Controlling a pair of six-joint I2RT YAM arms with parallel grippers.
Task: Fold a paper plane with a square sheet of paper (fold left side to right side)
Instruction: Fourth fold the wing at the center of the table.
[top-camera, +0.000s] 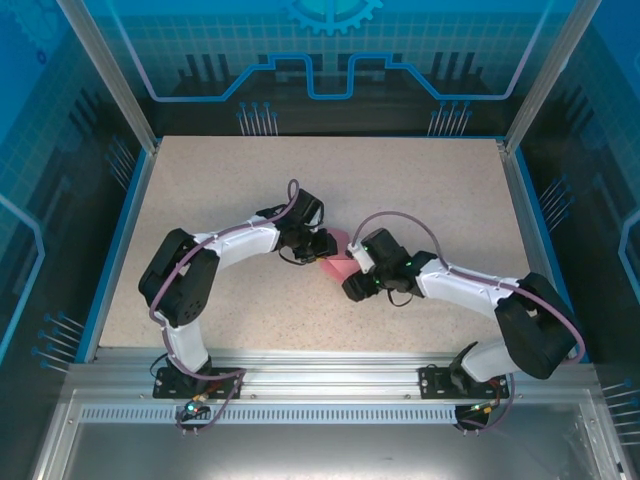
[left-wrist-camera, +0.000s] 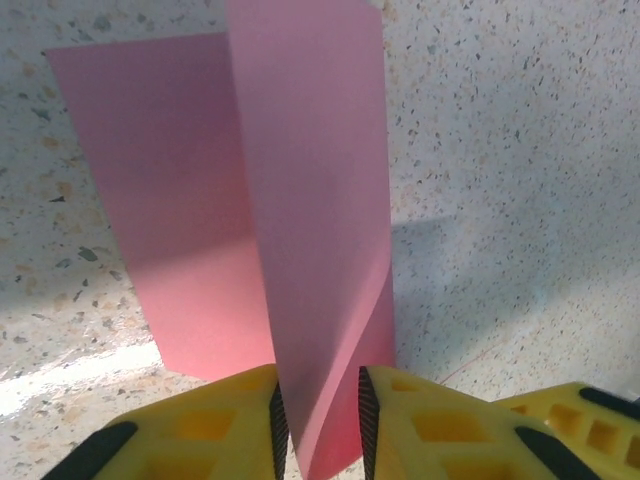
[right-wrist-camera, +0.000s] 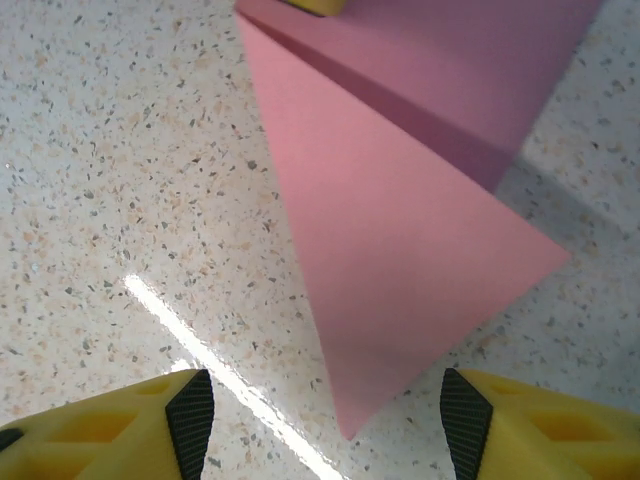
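On the table (top-camera: 440, 190), the square sheet of paper (left-wrist-camera: 310, 200) is pinched by the left gripper (left-wrist-camera: 318, 415), flap raised, while the right gripper (right-wrist-camera: 325, 410) is partly open; edges should be matched before creasing.

The table (top-camera: 420, 200) has a flat top. It is pale and sandy, with lots of tiny dark and brown specks. A blue edge runs round it. Light shines off the top in a bright streak. One thing lies on it, near the middle: a pink paper (top-camera: 338, 268). Part of the paper lies flat on the table. Another part stands up off it, with a grey shadow beside it.
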